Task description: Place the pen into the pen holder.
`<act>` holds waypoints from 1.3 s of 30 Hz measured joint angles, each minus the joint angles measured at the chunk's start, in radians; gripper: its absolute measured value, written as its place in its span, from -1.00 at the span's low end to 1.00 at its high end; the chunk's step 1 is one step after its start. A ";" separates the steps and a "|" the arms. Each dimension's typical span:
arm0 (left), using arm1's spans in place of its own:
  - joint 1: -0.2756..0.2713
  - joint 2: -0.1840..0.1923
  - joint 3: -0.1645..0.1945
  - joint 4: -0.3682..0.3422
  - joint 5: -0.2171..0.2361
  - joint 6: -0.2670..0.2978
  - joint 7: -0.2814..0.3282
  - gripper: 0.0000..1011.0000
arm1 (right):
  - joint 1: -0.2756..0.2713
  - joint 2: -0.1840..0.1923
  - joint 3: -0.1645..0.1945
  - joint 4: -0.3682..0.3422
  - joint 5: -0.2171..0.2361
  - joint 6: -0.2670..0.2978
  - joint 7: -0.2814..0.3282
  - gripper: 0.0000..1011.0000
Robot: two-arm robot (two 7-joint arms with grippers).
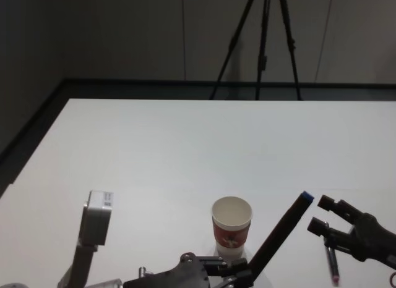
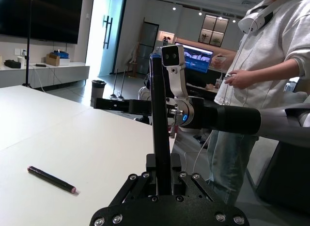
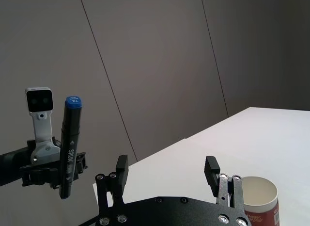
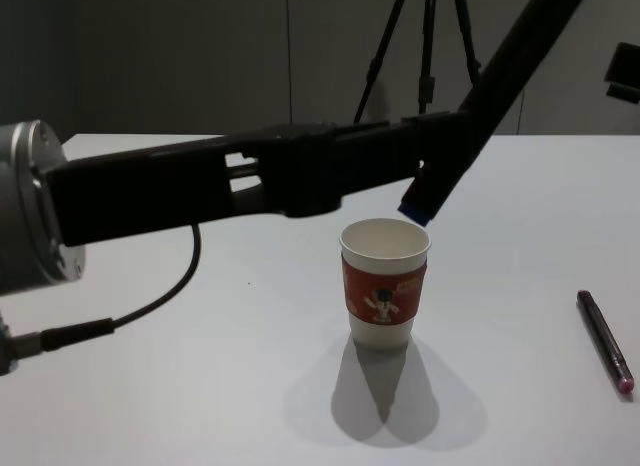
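The pen holder (image 1: 232, 224) is a white paper cup with a red sleeve, standing near the table's front edge; it appears too in the chest view (image 4: 385, 283) and the right wrist view (image 3: 260, 202). My left gripper (image 1: 244, 277) is shut on a black pen (image 1: 281, 229) with blue ends. The pen is tilted, its lower blue end (image 4: 414, 210) hanging just above the cup's rim, slightly to its right. My right gripper (image 1: 322, 214) is open and holds nothing, right of the cup. Its fingers (image 3: 121, 166) stand wide apart.
A second dark pen (image 1: 333, 263) with a pink tip lies on the table right of the cup, below my right gripper, also seen in the chest view (image 4: 605, 341). A tripod (image 1: 263, 41) stands behind the table. A person (image 2: 252, 75) stands off to the side.
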 joint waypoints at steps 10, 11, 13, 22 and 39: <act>0.000 0.000 0.000 0.000 0.000 0.000 0.000 -0.68 | 0.027 0.019 -0.037 0.010 0.046 0.030 0.077 0.98; 0.000 0.000 0.000 0.000 0.000 0.000 0.000 -0.68 | 0.030 0.020 -0.040 0.012 0.049 0.033 0.082 0.98; 0.000 0.000 0.000 0.000 0.000 0.000 0.000 -0.68 | 0.036 0.024 -0.048 0.015 0.056 0.039 0.094 0.98; 0.000 0.000 0.000 0.000 0.000 0.000 0.000 -0.68 | 0.044 0.042 -0.067 0.024 0.090 0.052 0.129 0.98; 0.000 0.000 0.000 0.000 0.000 0.000 0.000 -0.68 | 0.066 0.072 -0.107 0.030 0.135 0.051 0.202 0.98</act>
